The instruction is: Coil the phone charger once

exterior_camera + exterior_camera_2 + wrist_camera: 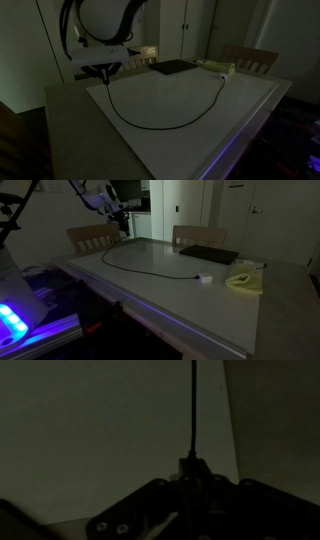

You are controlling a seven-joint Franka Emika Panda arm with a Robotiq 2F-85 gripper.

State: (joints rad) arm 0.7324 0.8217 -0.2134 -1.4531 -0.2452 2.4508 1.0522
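The phone charger is a thin black cable (165,127) that lies in a wide curve across the white table (240,110). In an exterior view (150,270) it runs to a small white plug (204,278). My gripper (103,72) is at the table's far corner, also seen in an exterior view (121,224). In the wrist view the gripper (192,475) is shut on the cable's dark end piece. The cable (193,405) stretches straight away from the jaws.
A flat black pad (172,67) (208,254) and a pale greenish cloth (218,68) (243,280) lie on the table. Wooden chairs (250,58) (95,235) stand at its edges. The room is dark.
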